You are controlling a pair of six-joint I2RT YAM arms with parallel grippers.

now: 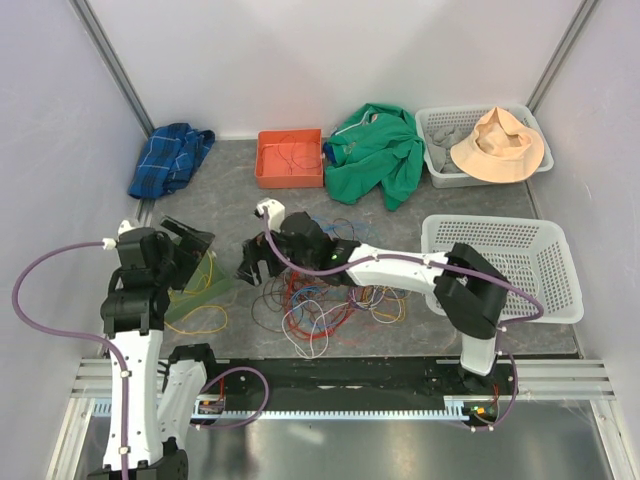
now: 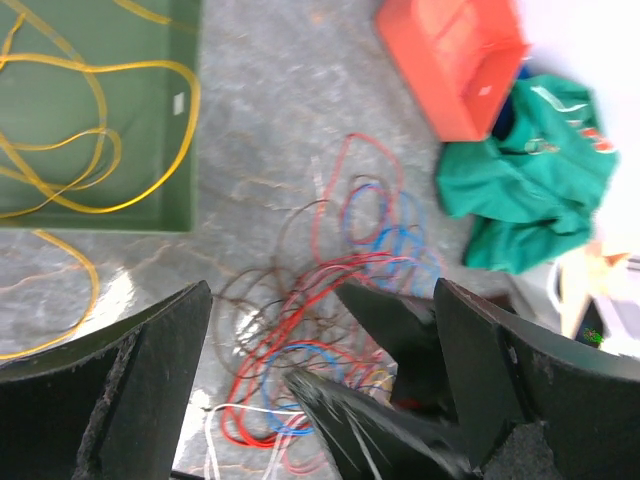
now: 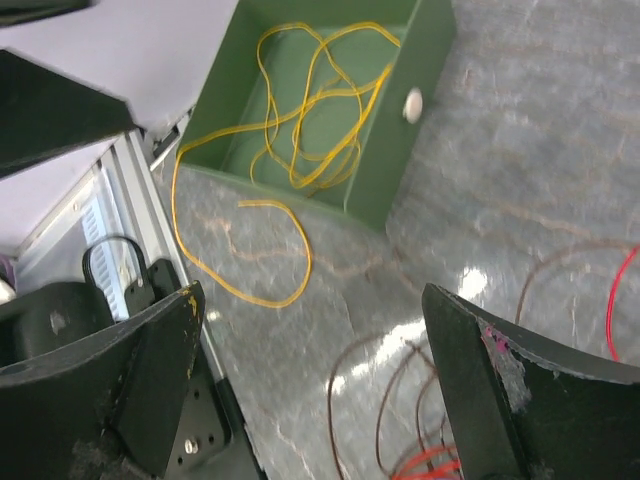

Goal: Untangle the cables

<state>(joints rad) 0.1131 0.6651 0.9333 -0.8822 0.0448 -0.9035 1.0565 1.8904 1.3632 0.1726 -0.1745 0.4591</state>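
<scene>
Mostly the cables [image 1: 320, 300] sit knotted on the tabletop [image 1: 230, 195], red, blue, brown and white. Yellow cables [image 3: 300, 110] loop in the green tray [image 3: 400, 150]; the orange box [image 1: 290, 181] holds thin red ones. The left tool [image 2: 320, 330] and right tool [image 3: 310, 390] gape, empty.

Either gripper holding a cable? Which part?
Nothing held. Left gripper and right gripper are both open and empty; the tangled thin coloured cables lie free of both.

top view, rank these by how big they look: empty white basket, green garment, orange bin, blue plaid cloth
1. empty white basket
2. green garment
3. orange bin and blue plaid cloth: these look about alike, so I won't rank one over the other.
</scene>
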